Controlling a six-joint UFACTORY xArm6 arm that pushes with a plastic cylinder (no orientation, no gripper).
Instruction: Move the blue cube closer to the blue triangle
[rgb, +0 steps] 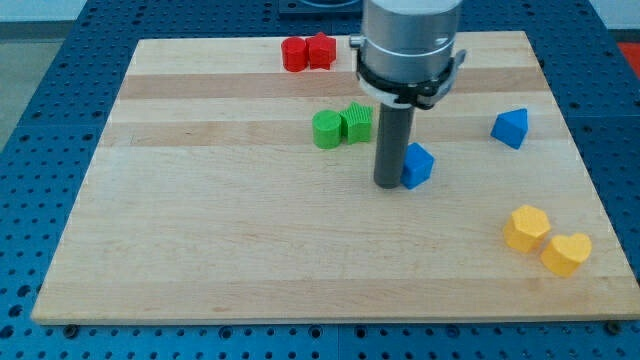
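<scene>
The blue cube (418, 165) sits on the wooden board (220, 230) a little right of centre. My tip (388, 184) is at the cube's left side, touching or nearly touching it. The blue triangle (510, 127) lies toward the view's right, up and to the right of the cube, with a gap of bare board between them. The rod and arm body hang down from the view's top centre.
Two green blocks (340, 127) sit just left of the rod. Two red blocks (306, 52) lie near the top edge. Two yellow blocks (545, 240) lie at the lower right near the board's edge.
</scene>
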